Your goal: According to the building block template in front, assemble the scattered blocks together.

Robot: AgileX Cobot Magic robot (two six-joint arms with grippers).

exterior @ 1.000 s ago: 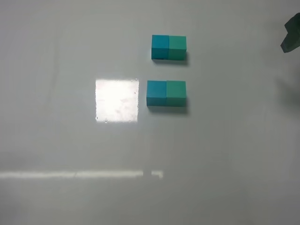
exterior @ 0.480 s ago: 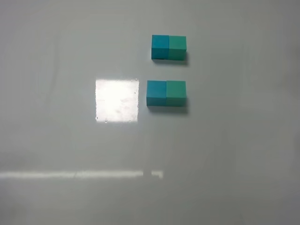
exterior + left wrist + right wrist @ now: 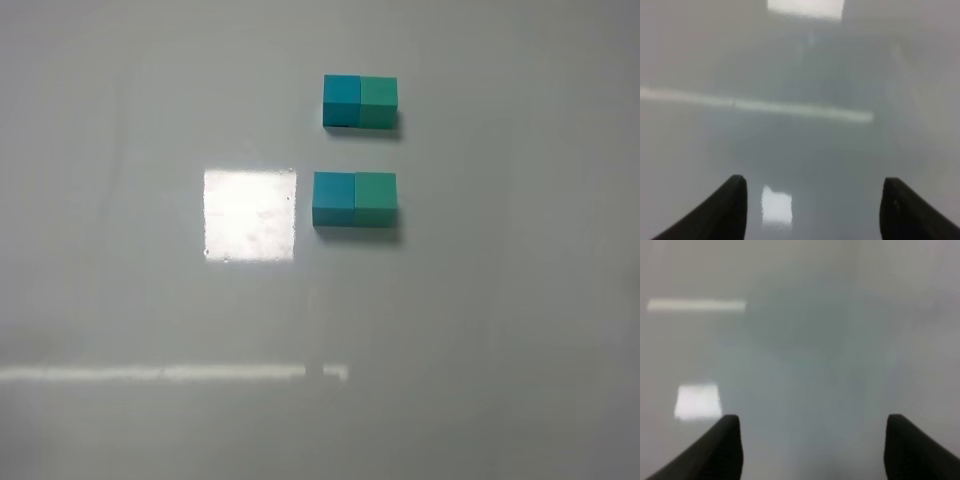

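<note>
**A:** What's on the pale grey glossy worktop (image 3: 480, 330)?

**B:** The nearer pair, the plain matte cyan-blue cube (image 3: 334, 198) and teal-green cube (image 3: 375, 198), sit flush together, just right of the bright square glare patch (image 3: 250, 214). The joined blue-green template bar (image 3: 360, 101) lies beyond that patch, same colour order.

**A:** And your tools?

**B:** My left tool (image 3: 815, 205) and right tool (image 3: 812, 445) are both spread wide, holding nothing, over bare worktop. I'd judge the match made; I'd keep clear of it.
</note>
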